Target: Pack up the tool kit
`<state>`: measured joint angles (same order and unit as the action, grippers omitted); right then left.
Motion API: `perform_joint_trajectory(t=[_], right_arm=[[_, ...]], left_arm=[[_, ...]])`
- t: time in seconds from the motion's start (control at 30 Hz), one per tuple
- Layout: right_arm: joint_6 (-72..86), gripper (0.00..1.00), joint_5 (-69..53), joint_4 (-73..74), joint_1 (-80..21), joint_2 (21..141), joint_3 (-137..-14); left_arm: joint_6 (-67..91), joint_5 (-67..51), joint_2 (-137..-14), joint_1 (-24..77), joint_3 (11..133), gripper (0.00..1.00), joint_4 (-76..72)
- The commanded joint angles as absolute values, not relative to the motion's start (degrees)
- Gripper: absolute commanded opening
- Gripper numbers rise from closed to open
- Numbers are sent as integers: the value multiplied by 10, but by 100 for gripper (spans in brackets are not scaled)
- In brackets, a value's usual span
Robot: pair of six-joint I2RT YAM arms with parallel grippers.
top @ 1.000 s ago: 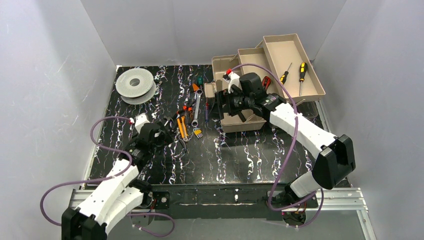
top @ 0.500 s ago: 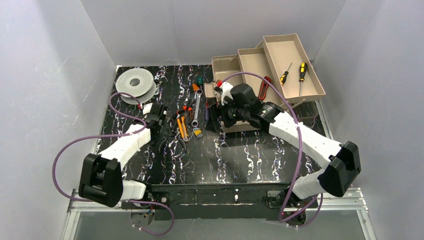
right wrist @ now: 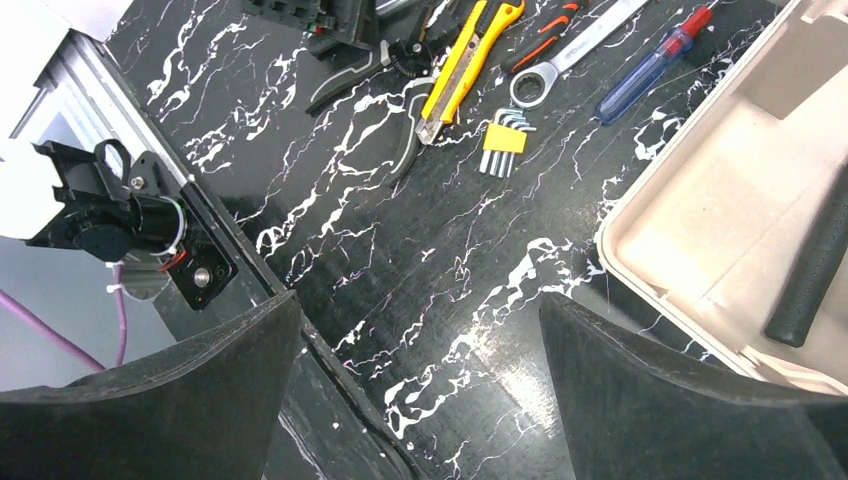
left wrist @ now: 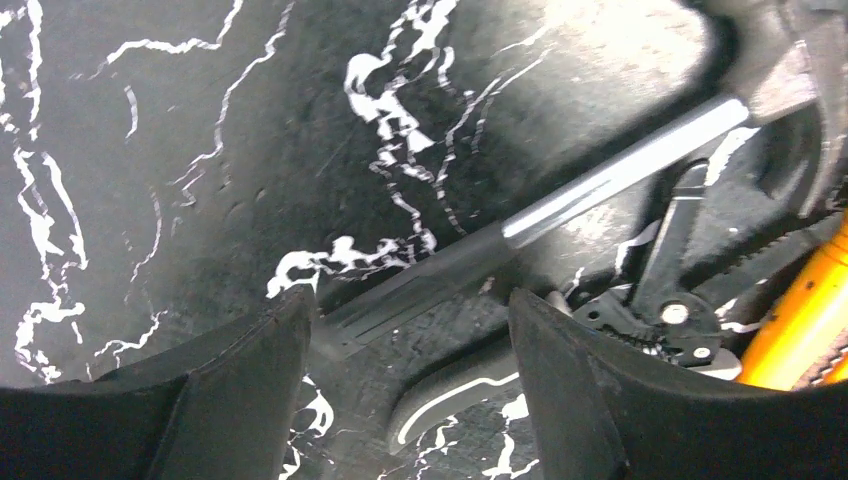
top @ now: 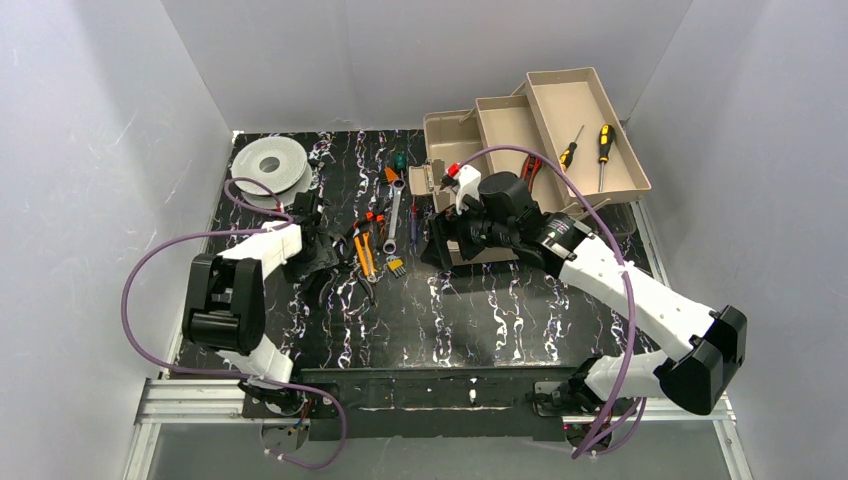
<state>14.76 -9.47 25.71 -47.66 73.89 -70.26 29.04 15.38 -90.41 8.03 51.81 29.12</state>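
The tan toolbox (top: 556, 98) stands open at the back right, its tiered trays fanned out. Two yellow-black screwdrivers (top: 604, 140) lie in the top tray. A silver wrench (top: 396, 214), a yellow knife (top: 365, 254), hex keys (top: 395, 265) and pliers (right wrist: 400, 140) lie loose on the mat. My left gripper (top: 325, 254) is open, low over the mat. In its wrist view the jaws (left wrist: 410, 310) stand either side of a black-gripped hammer handle (left wrist: 440, 275). My right gripper (top: 438, 245) is open and empty (right wrist: 420, 310) beside the toolbox's front left corner (right wrist: 720, 200).
A round grey-white spool (top: 268, 168) sits at the back left. A dark cylindrical handle (right wrist: 815, 270) lies inside the toolbox base. A blue-and-red screwdriver (right wrist: 650, 65) lies by the wrench (right wrist: 560, 60). Grey walls close in on three sides.
The left arm has folded up at the elbow and its gripper has come down over the hammer handle. The right gripper has stayed about where it was, by the toolbox base.
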Motion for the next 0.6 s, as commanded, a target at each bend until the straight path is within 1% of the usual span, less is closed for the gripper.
perform_joint_trajectory(t=[0.0,0.07,0.13,0.2,0.37,0.43,0.57], right_arm=[[133,96,-92,249,-479,719,-690],[136,96,-100,243,-479,717,-685],[139,96,-103,238,-479,715,-679],[140,95,-101,237,-479,712,-674],[139,96,-95,234,-479,709,-666],[140,95,-94,233,-479,713,-667],[147,96,-101,230,-479,725,-668]], left_arm=[[268,98,-949,79,540,66,319],[269,82,-964,79,541,56,321],[270,66,-969,79,542,39,319],[272,49,-965,79,536,26,314],[281,16,-923,81,513,4,293],[287,1,-888,88,498,0,272],[301,0,-790,107,467,0,253]])
